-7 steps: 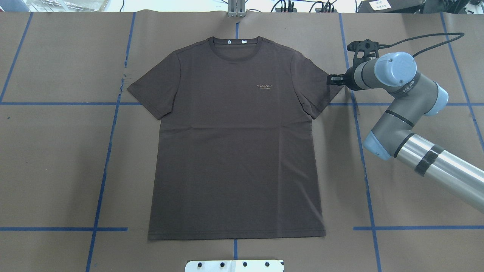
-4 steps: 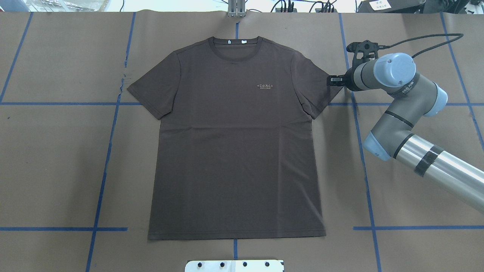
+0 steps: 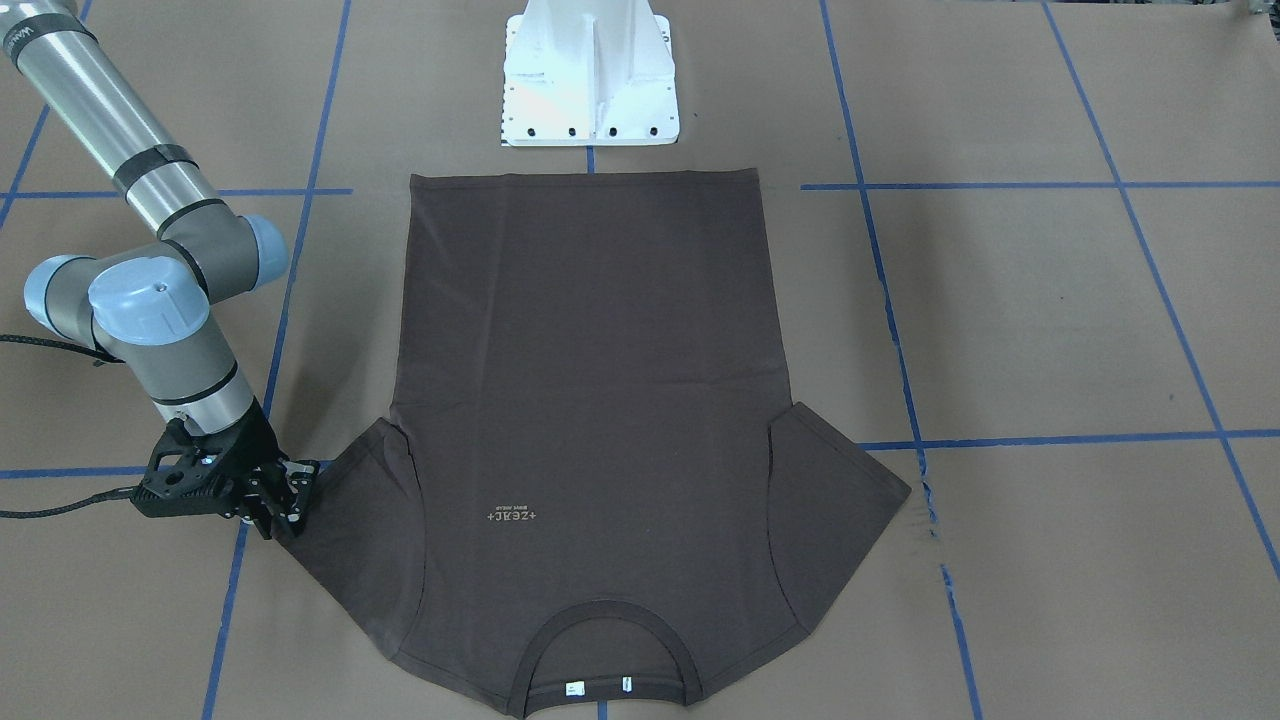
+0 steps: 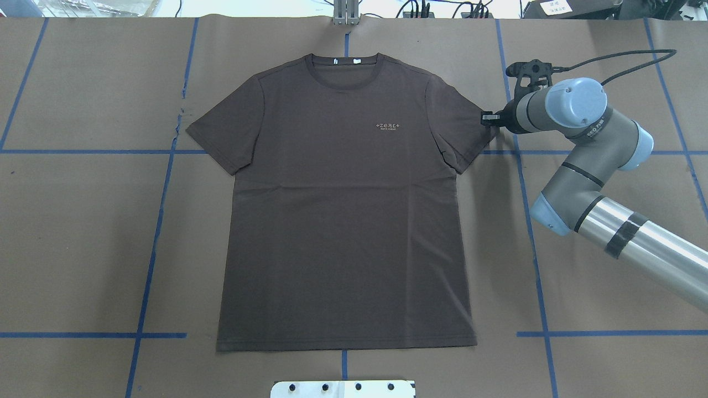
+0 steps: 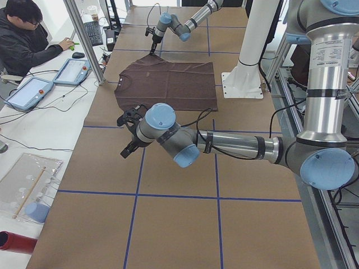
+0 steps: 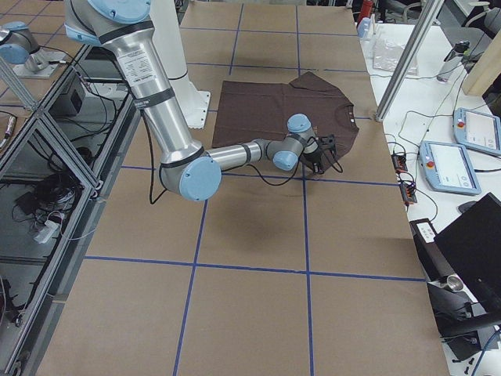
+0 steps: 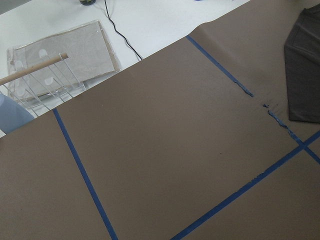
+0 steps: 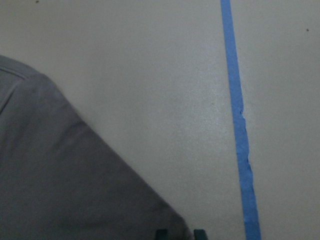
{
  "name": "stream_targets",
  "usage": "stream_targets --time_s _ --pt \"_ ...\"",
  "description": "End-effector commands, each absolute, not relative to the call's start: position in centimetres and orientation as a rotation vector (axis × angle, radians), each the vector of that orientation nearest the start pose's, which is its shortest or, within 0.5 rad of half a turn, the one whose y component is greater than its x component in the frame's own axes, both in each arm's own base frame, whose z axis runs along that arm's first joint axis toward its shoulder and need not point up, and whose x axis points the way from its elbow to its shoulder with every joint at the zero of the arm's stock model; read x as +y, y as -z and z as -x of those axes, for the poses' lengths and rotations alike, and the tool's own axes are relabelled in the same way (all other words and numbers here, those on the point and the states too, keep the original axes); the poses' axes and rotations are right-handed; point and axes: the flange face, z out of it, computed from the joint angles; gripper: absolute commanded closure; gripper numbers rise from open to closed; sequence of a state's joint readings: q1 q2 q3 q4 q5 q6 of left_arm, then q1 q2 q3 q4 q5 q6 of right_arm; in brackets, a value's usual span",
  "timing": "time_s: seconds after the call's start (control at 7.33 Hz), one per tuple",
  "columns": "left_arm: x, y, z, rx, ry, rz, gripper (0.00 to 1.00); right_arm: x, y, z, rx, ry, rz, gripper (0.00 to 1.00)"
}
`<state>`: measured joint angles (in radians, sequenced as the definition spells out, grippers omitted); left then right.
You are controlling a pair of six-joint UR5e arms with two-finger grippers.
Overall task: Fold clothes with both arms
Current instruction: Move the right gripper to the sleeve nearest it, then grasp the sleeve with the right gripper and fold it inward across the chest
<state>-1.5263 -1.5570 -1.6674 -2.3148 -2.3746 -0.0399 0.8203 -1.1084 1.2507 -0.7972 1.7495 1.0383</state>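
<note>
Flat on the tabletop [image 4: 83,249], collar away from the robot, the T-shirt [image 4: 343,221] has its sleeve tip [image 4: 477,132] between the narrow-set jaws of the right gripper [image 4: 484,118]; whether they pinch it I cannot tell.

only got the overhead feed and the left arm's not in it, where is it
observer: left arm reaches out with its fingers above bare paper, off the T-shirt, on the robot's left of it
operator: does its wrist cam see the shirt
observer: barely, just one sleeve at that frame's right edge
operator: is the other sleeve gripped yet
observer: right wrist view has its corner reaching between the two right fingers; clamped or not i can't tell
</note>
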Motion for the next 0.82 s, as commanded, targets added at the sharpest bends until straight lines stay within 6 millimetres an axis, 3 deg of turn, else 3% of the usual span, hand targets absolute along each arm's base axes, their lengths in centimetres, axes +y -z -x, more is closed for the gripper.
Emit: stream_targets --time_s 0.0,0.14,0.41,0.68 --pt "-50.6 -52.8 3.9 0.789 -0.336 -0.748 0.0 -60.9 -44.7 40.9 -0.833 -0.185 -0.452 1.0" --pt "-50.5 -52.9 3.9 0.789 -0.335 -0.747 0.0 -61.3 -43.3 41.2 -0.831 -0.188 -0.45 1.0" --pt "-50.5 -52.9 3.9 0.788 -0.337 -0.747 0.0 -62.7 -36.6 42.5 -0.758 -0.237 -0.421 1.0" --pt "-50.5 -52.9 3.9 0.789 -0.335 -0.747 0.0 -61.3 -30.5 48.5 -0.735 -0.311 -0.414 1.0"
